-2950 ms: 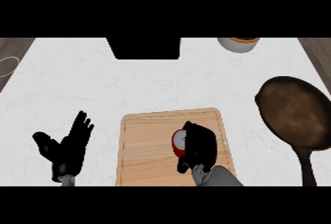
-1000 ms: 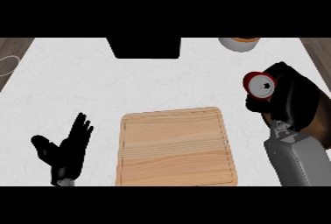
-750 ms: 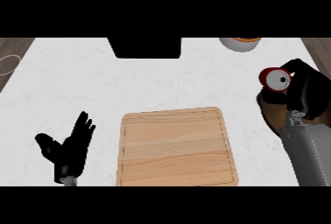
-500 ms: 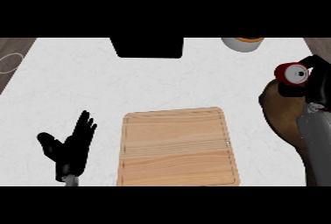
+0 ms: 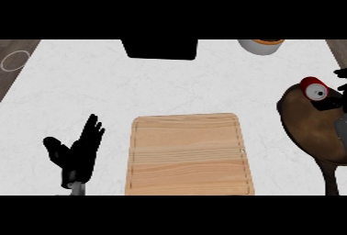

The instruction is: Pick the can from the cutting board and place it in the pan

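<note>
Right robot hand [image 5: 334, 103]: only a sliver shows at the right edge of my view. Its dark fingers seem open and apart from the can, so I read it as having let go of the can.
Can [image 5: 314, 89]: red body, silver top turned toward me, tilted, over the far part of the pan. I can't tell whether it touches the pan's bottom.
Pan [image 5: 308, 133]: dark brown, at the right of the surface, handle running toward the lower edge. I see nothing else in it.
Cutting board [image 5: 190, 153]: pale wood, in the middle of the surface [image 5: 102, 92], with nothing on it, so the pick is done.
Left to do: I judge the can has only to settle in the pan and the hand to move away.
Left robot hand [image 5: 75, 155]: open, fingers up, resting at lower left, apart from the cutting board.
Look of the can: small, smooth, round-sided. I'd expect it to roll if it lands on its side.
</note>
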### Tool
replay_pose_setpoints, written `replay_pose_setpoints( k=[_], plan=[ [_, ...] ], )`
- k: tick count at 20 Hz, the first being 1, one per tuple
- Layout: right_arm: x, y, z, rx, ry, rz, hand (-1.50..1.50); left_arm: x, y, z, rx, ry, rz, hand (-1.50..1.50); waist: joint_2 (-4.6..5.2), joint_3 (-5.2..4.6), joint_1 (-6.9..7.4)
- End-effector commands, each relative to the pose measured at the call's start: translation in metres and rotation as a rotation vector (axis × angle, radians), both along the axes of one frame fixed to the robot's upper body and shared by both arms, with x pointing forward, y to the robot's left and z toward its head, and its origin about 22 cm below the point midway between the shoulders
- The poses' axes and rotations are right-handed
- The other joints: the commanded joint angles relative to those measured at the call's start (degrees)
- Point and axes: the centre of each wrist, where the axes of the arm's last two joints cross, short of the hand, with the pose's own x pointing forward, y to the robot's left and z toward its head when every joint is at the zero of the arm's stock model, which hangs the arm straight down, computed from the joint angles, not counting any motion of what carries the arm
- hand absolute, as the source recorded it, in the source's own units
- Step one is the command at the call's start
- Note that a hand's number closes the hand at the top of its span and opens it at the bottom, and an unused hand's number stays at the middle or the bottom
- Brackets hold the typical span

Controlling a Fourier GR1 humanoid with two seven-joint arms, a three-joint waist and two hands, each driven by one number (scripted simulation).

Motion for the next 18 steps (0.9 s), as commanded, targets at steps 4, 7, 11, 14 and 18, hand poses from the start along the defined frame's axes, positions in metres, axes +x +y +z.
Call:
replay_pose_setpoints(
  k=[4, 7, 11, 14, 18],
  plan=[
    [0.0, -0.01, -0.016, 0.019, -0.056, 0.05, -1.5, 0.001, -0.012, -0.008, 0.005, -0.003, -0.013, 0.0, 0.37, 0.1, 0.57],
    [0.002, -0.009, -0.012, 0.159, -0.195, 0.111, -1.5, 0.001, -0.001, 0.001, 0.003, 0.002, 0.009, 0.0, -0.09, 0.14, -0.3],
    [0.012, -0.007, 0.005, 0.375, -0.428, 0.153, -1.5, -0.001, 0.003, 0.0, 0.012, 0.013, 0.019, 0.0, -0.09, 0.3, -0.37],
    [0.004, -0.029, 0.014, 0.52, -0.514, 0.193, -1.5, -0.005, 0.002, -0.005, 0.018, 0.013, 0.026, 0.0, -0.41, 0.09, -1.29],
    [-0.027, -0.056, -0.008, 0.688, -0.604, 0.21, -1.5, -0.002, 0.002, -0.003, -0.015, 0.011, 0.041, 0.0, -0.78, -0.03, -2.55]
  ],
)
